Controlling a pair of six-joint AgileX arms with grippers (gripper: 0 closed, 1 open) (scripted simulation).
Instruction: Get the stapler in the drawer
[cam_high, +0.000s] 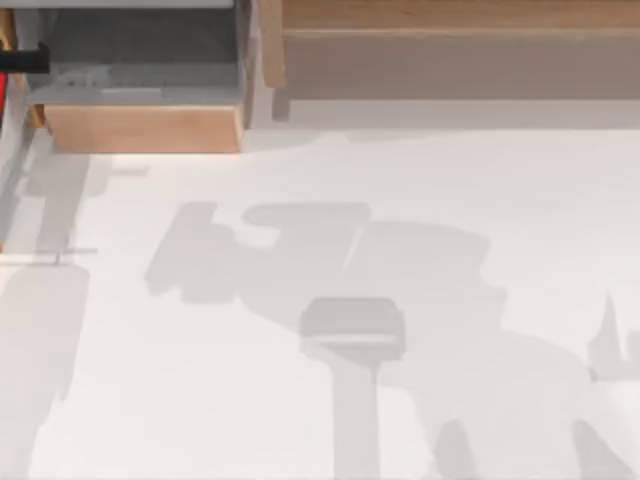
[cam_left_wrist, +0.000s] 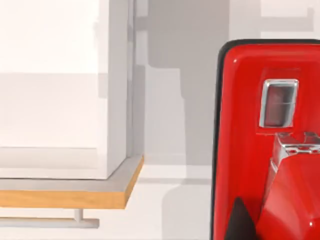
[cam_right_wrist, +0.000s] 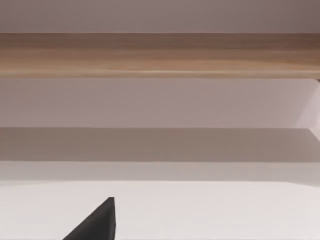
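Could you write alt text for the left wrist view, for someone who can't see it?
A glossy red stapler looms close to the camera on one side, seen from above the white table. Beside it, apart from the stapler, sits the corner of the drawer, with its tan wooden front and a thin metal handle.

My stapler (cam_left_wrist: 250, 150) is glossy red with a black edge and a silver-framed window. The drawer (cam_high: 140, 128) has grey inner walls and a light tan wood front. The table (cam_high: 300, 400) is white.
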